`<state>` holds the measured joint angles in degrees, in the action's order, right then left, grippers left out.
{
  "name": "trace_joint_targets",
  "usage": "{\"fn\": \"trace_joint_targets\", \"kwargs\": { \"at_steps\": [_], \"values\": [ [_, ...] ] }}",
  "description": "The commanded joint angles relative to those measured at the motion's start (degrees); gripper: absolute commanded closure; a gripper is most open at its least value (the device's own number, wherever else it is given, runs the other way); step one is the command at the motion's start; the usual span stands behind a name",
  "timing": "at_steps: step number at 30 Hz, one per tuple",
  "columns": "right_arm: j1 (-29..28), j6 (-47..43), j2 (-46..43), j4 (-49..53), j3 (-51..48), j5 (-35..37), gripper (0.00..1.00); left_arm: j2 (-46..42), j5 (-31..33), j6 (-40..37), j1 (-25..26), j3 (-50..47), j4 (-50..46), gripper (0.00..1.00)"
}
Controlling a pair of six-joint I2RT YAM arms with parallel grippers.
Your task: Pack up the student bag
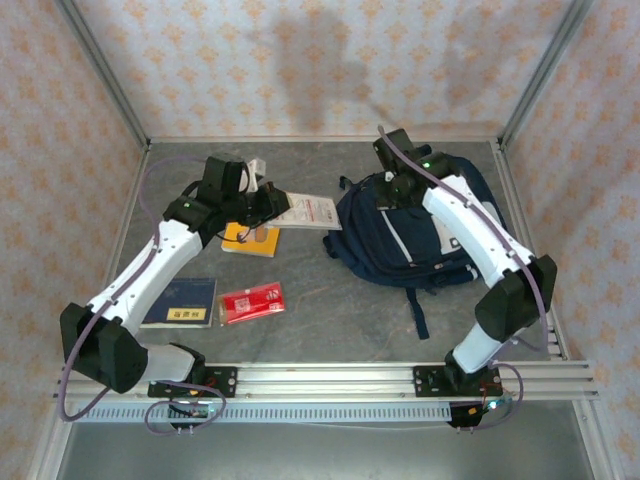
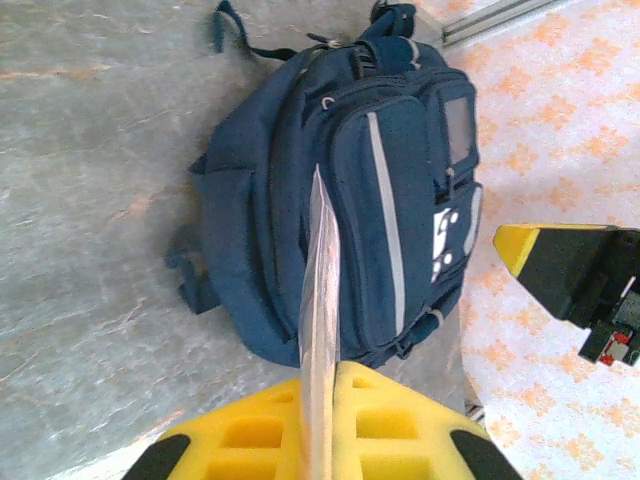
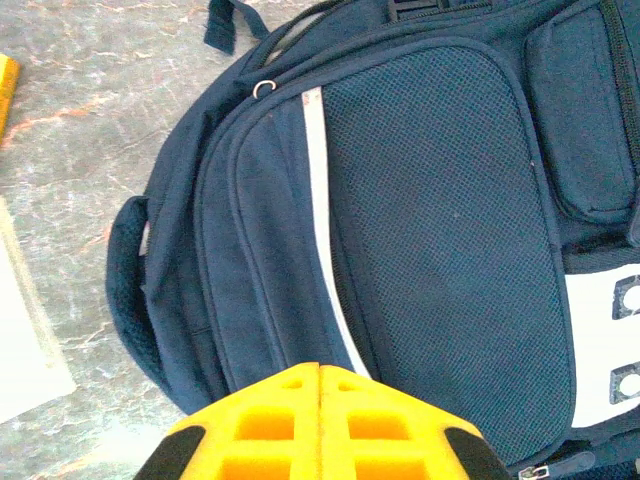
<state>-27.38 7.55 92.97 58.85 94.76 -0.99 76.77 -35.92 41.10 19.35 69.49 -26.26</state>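
Observation:
The student bag (image 1: 400,235), dark navy with pale stripes and a white patch, lies flat at the right of the table. My left gripper (image 1: 268,203) hovers left of it, shut on a thin flat white packet in a clear sleeve (image 1: 305,212). In the left wrist view that packet (image 2: 320,290) stands edge-on between the yellow fingers (image 2: 400,420), pointing toward the bag (image 2: 350,200). My right gripper (image 1: 398,190) is over the bag's upper left part. In the right wrist view its jaws (image 3: 320,367) are pressed together above the bag's fabric (image 3: 430,200), beside a white stripe, and nothing shows between them.
A yellow-orange book (image 1: 250,238) lies under the left gripper. A blue notebook (image 1: 182,302) and a red packet (image 1: 251,303) lie near the front left. A loose bag strap (image 1: 418,310) trails toward the front rail (image 1: 330,380). Patterned walls enclose the table.

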Motion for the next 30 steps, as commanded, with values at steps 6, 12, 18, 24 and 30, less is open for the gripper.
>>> {"fn": "trace_joint_targets", "kwargs": {
  "at_steps": [6,12,18,24,30],
  "values": [
    [-0.1,0.4,2.8,2.3,-1.1,2.2,0.55,1.0,4.1,0.3,1.7,-0.1,2.0,1.00],
    [-0.1,0.6,11.0,2.7,0.7,2.6,0.33,-1.0,7.0,-1.1,1.2,-0.5,-1.8,1.00],
    [-0.1,0.9,19.1,2.8,4.5,1.9,0.27,-3.3,7.3,-1.9,1.2,-2.9,-3.6,1.00],
    [-0.1,0.6,22.9,3.8,5.0,6.3,0.51,-5.3,8.0,-2.0,1.1,-5.2,-4.0,1.00],
    [-0.2,-0.9,19.3,2.9,4.3,7.5,1.00,-5.4,8.5,-2.2,1.0,-5.2,-3.7,1.00]
  ]
}}
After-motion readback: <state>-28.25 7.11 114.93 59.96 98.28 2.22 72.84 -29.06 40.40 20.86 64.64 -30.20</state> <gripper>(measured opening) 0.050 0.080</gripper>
